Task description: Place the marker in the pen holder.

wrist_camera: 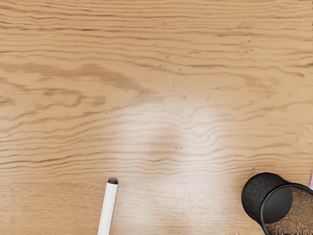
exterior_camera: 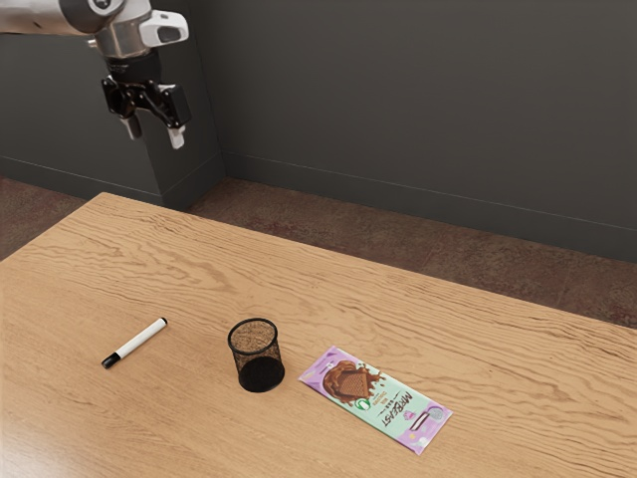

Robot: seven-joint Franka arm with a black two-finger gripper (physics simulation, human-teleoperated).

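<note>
Black mesh pen holder point(exterior_camera: 257, 357), upright on the wooden table point(exterior_camera: 199, 269). The marker point(exterior_camera: 136, 343), white with black ends, lies on its side on the tabletop, near the holder, toward the exterior view's left. A chocolate bar wrapper point(exterior_camera: 376, 398) lies flat just beside the holder, toward the exterior view's right. The gripper point(exterior_camera: 154, 132), released, its fingertips parted, hangs higher than the holder and well apart from it.

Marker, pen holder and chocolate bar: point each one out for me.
Marker point(exterior_camera: 140, 340): exterior view, on its white barrel.
Pen holder point(exterior_camera: 262, 374): exterior view, low on its black cup.
Chocolate bar point(exterior_camera: 377, 398): exterior view, mid-wrapper.
</note>
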